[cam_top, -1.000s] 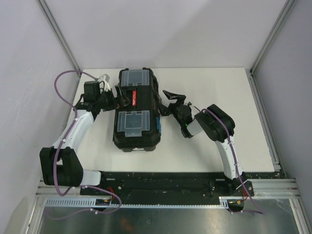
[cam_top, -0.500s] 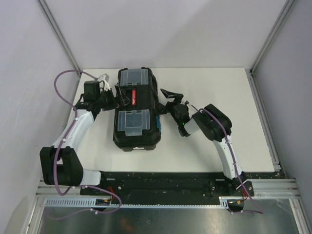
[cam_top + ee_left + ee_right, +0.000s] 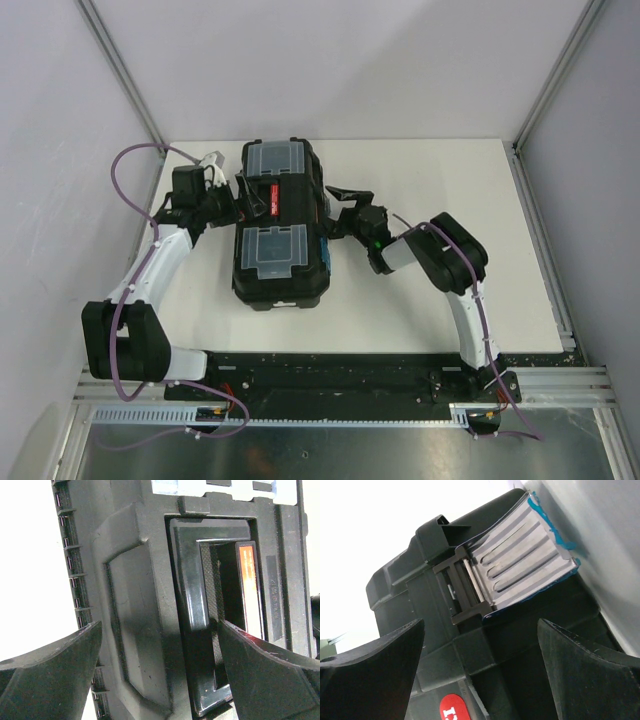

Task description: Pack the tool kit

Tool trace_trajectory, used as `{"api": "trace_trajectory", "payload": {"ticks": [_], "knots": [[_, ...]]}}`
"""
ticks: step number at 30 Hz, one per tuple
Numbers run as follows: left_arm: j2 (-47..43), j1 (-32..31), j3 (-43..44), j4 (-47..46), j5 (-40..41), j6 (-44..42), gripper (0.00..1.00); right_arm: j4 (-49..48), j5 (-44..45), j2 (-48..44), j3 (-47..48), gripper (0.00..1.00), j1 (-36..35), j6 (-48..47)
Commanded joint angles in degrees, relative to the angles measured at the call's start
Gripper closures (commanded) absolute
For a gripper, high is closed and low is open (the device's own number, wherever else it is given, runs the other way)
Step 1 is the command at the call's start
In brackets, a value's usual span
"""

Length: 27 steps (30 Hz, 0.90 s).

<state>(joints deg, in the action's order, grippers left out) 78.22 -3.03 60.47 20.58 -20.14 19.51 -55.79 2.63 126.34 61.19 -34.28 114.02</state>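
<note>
I have the large black plastic toolbox (image 3: 278, 225) on the white table (image 3: 430, 290) between my arms, left gripper (image 3: 160, 625) spread wide at its red-marked handle (image 3: 192, 610), right gripper (image 3: 480, 622) equally wide facing the blue-edged side latch (image 3: 520, 567), where a skewed push may slide the box instead of snapping it.

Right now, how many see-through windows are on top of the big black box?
2. One clear lid compartment sits at the toolbox's far end. The other sits at its near end, with the handle between them. None seems hidden.
</note>
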Motion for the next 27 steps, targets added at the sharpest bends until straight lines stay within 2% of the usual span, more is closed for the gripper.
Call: {"api": "trace_trajectory", "payload": {"ticks": [1,10,27], "knots": [[1.4,-0.1,-0.8,6.1,4.9,-2.9,0.01,-0.2,2.0,2.1,1.1,0.01,-1.1,7.7],[1.7,0.0,-0.7,6.2,4.6,-2.9,0.01,-4.7,8.9,8.5,8.3,0.00,-0.4,7.5],[1.5,-0.1,-0.9,6.2,5.4,-3.6,0.01,-11.5,9.4,-1.5,2.6,0.01,3.6,-13.2]]}}
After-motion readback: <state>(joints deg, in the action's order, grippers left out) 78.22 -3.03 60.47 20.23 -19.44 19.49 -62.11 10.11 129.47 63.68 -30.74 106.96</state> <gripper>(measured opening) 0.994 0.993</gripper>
